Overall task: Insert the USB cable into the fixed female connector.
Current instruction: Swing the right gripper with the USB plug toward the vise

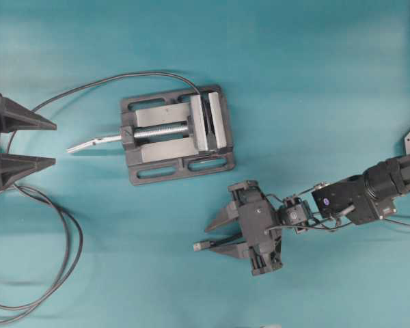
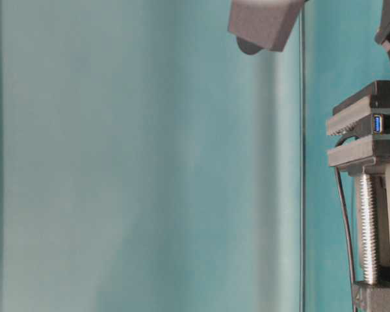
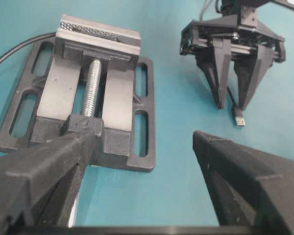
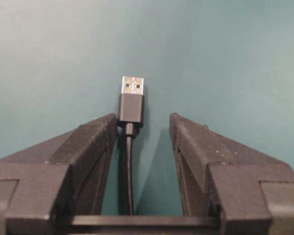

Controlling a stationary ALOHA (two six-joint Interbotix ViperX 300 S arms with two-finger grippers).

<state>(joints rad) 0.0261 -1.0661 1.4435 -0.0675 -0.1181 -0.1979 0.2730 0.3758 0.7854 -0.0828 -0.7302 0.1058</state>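
Left claw at far left, spread wide, grasping nothing. One vise mid-surface, w/ one fixed female connector clamped in its jaws, blue insert showing. No readable labels. Right claw released; one USB cable lies on the teal surface betw its fingers, plug poking past tips, untouched on the right side.

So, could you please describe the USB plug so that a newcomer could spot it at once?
Start at the dark grey vise mid-table, then go to the right pincer just below and right of it. Between its open fingers lies the USB cable, its plug poking past the tips. Its short silver tip distinguishes it from the long looping black cable.
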